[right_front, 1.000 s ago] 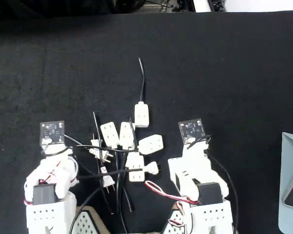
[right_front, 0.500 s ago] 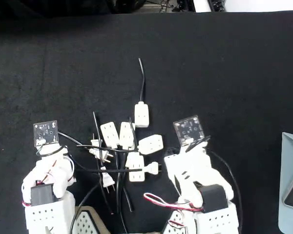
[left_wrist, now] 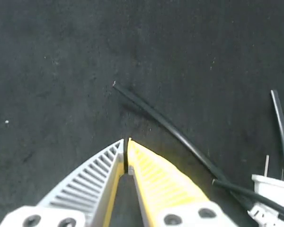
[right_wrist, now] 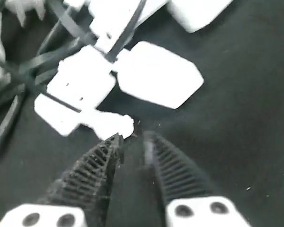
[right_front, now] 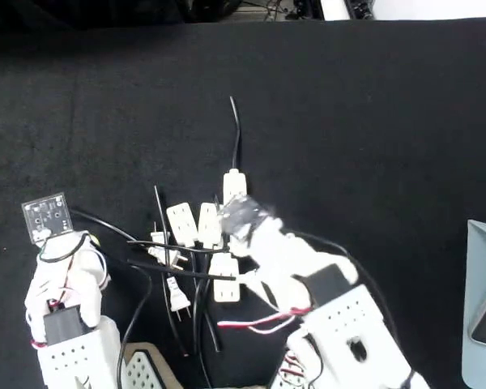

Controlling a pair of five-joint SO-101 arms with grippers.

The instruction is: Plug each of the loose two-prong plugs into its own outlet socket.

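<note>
right gripper [right_wrist: 132, 138]: jaws slightly parted, empty, at white plug [right_wrist: 109, 124] | left gripper [left_wrist: 127, 146]: closed, empty | advice: straddle plug body squarely, clear of cords [right_wrist: 127, 29]

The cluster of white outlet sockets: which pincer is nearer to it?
Right. The right pincer is over the cluster of outlet sockets, tips close to one. The left pincer is away at its side, above the black table, by a cable end.
</note>
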